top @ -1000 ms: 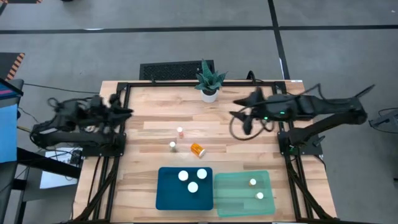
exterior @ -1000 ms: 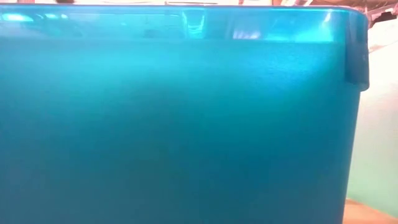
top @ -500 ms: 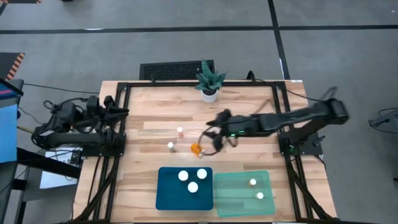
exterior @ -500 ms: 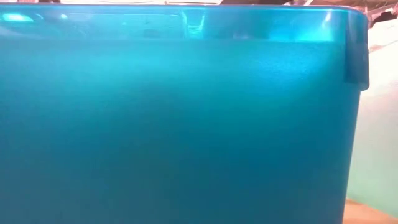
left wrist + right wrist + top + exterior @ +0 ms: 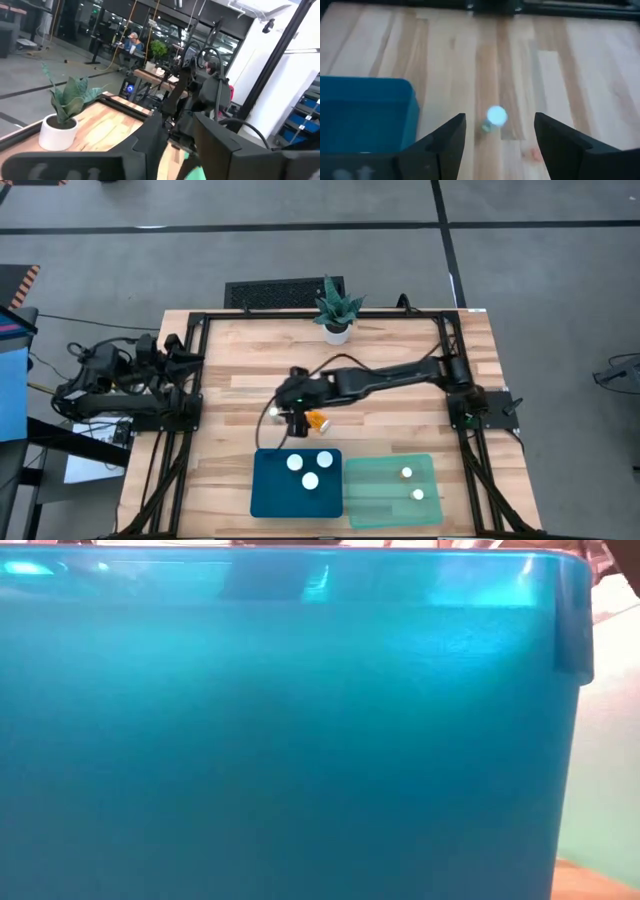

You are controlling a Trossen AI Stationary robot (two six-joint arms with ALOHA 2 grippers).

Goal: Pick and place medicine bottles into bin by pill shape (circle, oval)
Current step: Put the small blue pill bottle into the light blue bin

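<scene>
R gripper (image 5: 287, 416) stretched across table centre, hovering over loose bottles; fingers (image 5: 445, 137) spread apart, nothing between them, a white-capped bottle (image 5: 495, 116) upright on the wood ahead in the gap. From above: same bottle (image 5: 274, 412) at gripper's 9 o'clock edge, partly covered; orange bottle (image 5: 318, 419) lying on its side just at 3 o'clock of gripper; a third small bottle, hidden by arm, can't tell.

Blue bin (image 5: 296, 482) at table's 6 o'clock edge, 3 white caps (image 5: 310, 470) inside. Green bin (image 5: 392, 490) touching it on the 3 o'clock side, 2 caps (image 5: 411, 484) inside. Low view filled by blue bin wall (image 5: 280, 730), green sliver beside it.

L gripper (image 5: 182, 348) parked off table's 9 o'clock edge, on frame; fingers (image 5: 150, 140) a bit apart, holding nothing.

Plant pot (image 5: 335, 330) at 12 o'clock, black grille (image 5: 272, 293) behind it, off table. Person seated far off in room, left wrist view.
</scene>
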